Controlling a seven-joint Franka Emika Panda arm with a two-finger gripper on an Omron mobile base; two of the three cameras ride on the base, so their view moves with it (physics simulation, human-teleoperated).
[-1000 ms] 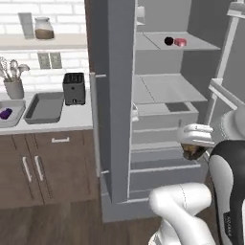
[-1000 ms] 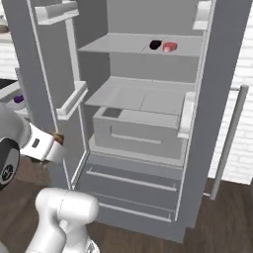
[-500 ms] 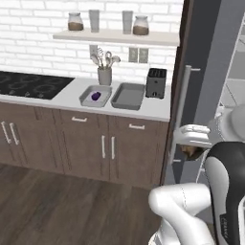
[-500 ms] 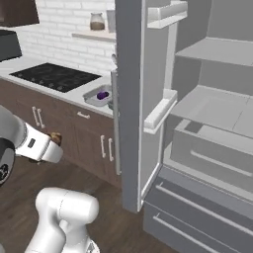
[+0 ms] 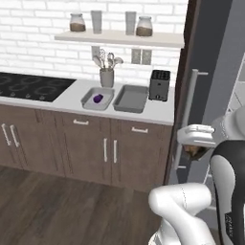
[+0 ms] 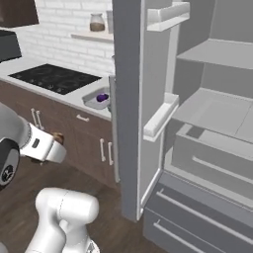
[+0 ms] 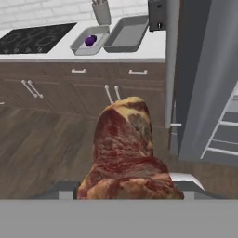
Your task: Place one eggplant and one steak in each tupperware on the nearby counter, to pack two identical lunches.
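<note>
Pincer: the white arm's pincer (image 5: 195, 152) hangs low in front of the base, beside the open fridge door, jaws clamped on a lumpy steak mottled brown, tan and dark red (image 7: 124, 153); the finger tips show on either side of the meat in the hand view.
Steak: it fills the middle of the hand view, pointing toward the lower cabinets; in the left base view a brown lump shows just under the white hand, and in the right base view a brown bit (image 6: 58, 138) peeks past the wrist.
Light grey tupperware: shallow rectangular tray (image 5: 89, 100) on the pale counter (image 5: 72, 96), just right of the black stovetop (image 5: 31, 86).
Eggplant: small glossy bright purple lump (image 5: 98, 98) lying inside the light grey tupperware; also seen in the hand view (image 7: 90, 41) and the right base view (image 6: 102, 98).
Darker grey tupperware: rectangular tray (image 5: 129, 98) touching or just beside the light one on its right, nothing visible inside.
Neighbours: grey utensil holder with spoons (image 5: 106, 75) behind the trays; black toaster (image 5: 159, 85) right of the darker tray; jars on a wall shelf (image 5: 119, 38) above.
Fridge: tall grey fridge door (image 6: 136, 99) stands open, with pale shelves and drawers beyond.
</note>
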